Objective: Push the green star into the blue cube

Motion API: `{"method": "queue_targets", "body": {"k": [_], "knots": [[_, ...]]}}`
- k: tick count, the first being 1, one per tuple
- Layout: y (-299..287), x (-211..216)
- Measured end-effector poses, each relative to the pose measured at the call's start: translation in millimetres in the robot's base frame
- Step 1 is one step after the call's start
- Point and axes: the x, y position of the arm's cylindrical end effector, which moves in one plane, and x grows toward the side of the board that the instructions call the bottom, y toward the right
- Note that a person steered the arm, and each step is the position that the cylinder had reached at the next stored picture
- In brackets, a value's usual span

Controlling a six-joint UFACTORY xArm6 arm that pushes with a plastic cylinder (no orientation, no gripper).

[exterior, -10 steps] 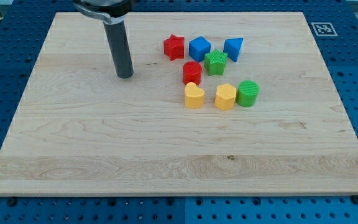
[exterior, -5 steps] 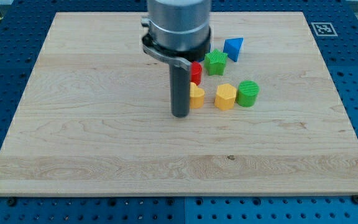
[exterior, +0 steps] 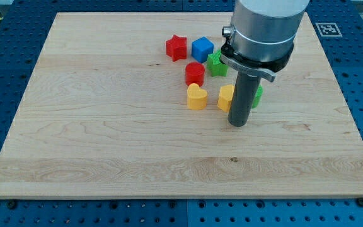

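- The green star-shaped block [exterior: 216,64] sits just right of the blue cube block [exterior: 201,48], half hidden behind my arm, seemingly nearly touching.
- My tip [exterior: 237,123], a bare rod with no claw, rests below the yellow hexagonal block [exterior: 225,98].
- Risk: pushing up from here shoves yellow first, and the red cylinder block [exterior: 195,73] may jam.

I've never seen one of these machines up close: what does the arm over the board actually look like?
There is no hand or fingers. A wide, smooth light-grey cylinder comes in from the view's top, ringed at its base by a black collar. Below hangs a straight dark grey rod, ending in my tip. No cables or markings show.
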Motion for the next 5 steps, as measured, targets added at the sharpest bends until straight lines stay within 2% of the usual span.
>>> {"method": "queue_targets", "body": {"k": [2,4,5], "knots": [[81,-4],[97,2],[97,21]]}}
